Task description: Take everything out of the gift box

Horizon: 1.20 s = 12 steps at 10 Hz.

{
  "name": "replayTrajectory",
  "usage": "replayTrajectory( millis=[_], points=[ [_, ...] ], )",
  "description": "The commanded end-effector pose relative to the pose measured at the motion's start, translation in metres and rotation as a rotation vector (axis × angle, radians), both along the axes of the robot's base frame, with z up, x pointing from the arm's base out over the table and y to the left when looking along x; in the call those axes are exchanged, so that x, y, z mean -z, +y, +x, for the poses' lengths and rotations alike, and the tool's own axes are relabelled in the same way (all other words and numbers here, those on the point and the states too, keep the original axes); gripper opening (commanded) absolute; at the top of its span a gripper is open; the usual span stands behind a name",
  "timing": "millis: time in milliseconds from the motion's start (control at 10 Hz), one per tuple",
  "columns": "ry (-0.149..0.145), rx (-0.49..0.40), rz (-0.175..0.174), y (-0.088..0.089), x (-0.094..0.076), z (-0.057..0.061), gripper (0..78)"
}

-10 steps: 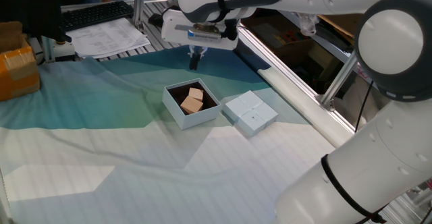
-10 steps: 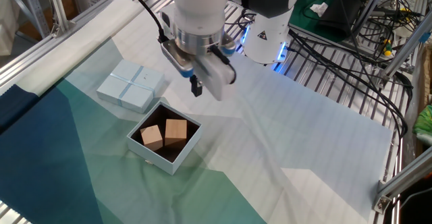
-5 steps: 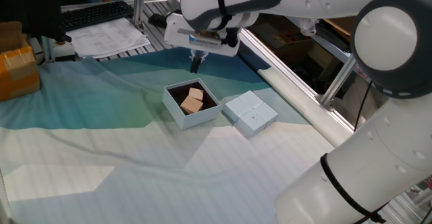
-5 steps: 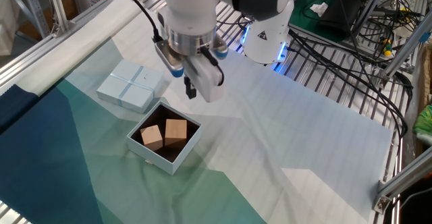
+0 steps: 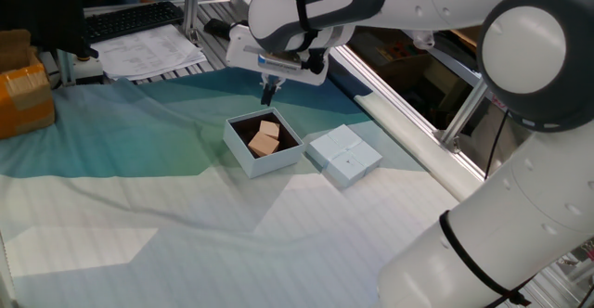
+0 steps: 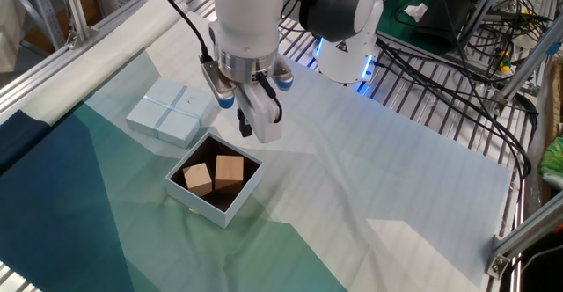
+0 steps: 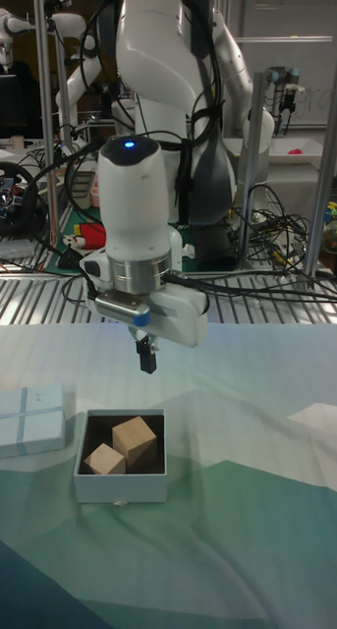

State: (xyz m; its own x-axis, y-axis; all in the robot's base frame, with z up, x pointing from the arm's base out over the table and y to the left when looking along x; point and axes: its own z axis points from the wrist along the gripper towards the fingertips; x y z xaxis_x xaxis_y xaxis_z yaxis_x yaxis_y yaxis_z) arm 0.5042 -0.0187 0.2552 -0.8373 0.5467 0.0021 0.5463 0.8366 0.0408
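The gift box (image 5: 249,162) (image 6: 199,209) (image 7: 119,488) is small, pale blue-white with a dark inside, and lies open on the cloth. Two light tan wooden cubes lie inside it: one (image 5: 269,129) (image 6: 230,168) (image 7: 135,439) nearer the gripper, the other (image 5: 264,144) (image 6: 198,178) (image 7: 105,459) beside it. My gripper (image 5: 268,95) (image 6: 245,130) (image 7: 146,360) hangs a little above the box's far edge, pointing down. Its dark fingers are pressed together with nothing between them. It touches neither box nor cubes.
The flat pale-blue lid (image 5: 344,155) (image 6: 171,112) (image 7: 27,421) lies right beside the box. An orange-brown carton (image 5: 23,95) and papers (image 5: 148,53) sit at the far edge. An aluminium rail (image 5: 418,150) borders the cloth, and cables (image 6: 440,72) run behind the arm's base.
The gripper has come down and shifted toward the box, still shut. Box, cubes and lid have not moved.
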Motion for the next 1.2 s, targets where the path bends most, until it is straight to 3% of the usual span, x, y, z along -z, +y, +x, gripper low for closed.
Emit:
replayTrajectory(
  millis=[100,800,900,1200],
  points=[
    [-0.006,0.016,0.002,-0.0003,-0.0007,0.0000,0.0],
    [-0.018,0.067,0.003,-0.0003,-0.0006,-0.0008,0.0],
    [-0.036,0.088,-0.002,-0.0003,-0.0006,-0.0008,0.0],
    [-0.050,0.152,0.008,-0.0003,-0.0006,-0.0008,0.0]
  ],
)
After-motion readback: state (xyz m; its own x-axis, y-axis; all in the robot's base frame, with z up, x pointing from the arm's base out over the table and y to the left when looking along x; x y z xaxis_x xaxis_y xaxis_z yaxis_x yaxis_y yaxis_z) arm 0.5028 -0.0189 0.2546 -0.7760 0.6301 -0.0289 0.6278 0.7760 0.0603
